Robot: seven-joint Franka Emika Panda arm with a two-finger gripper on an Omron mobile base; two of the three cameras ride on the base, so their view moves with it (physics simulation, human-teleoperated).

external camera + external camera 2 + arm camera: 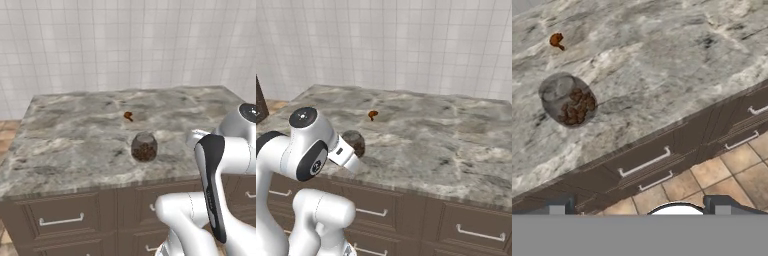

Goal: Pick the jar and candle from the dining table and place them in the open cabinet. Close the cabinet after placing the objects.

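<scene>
Gripper: jaws spread wide, nothing between them, two dark fingertips low in the hand view, held over the tiled floor just off the table's front edge. Jar: upright on the table, near its front edge, clear glass with brown lumps inside; lies ahead of the gripper and off to one side, well apart from the fingertips, untouched. Small orange-brown lump: on the table beyond the jar, toward the middle of the slab, apart from the jar. Table: grey-brown veined marble top, dark brown drawer fronts with silver handles below the edge nearest the jar. White tiled wall: behind the table's far edge.
</scene>
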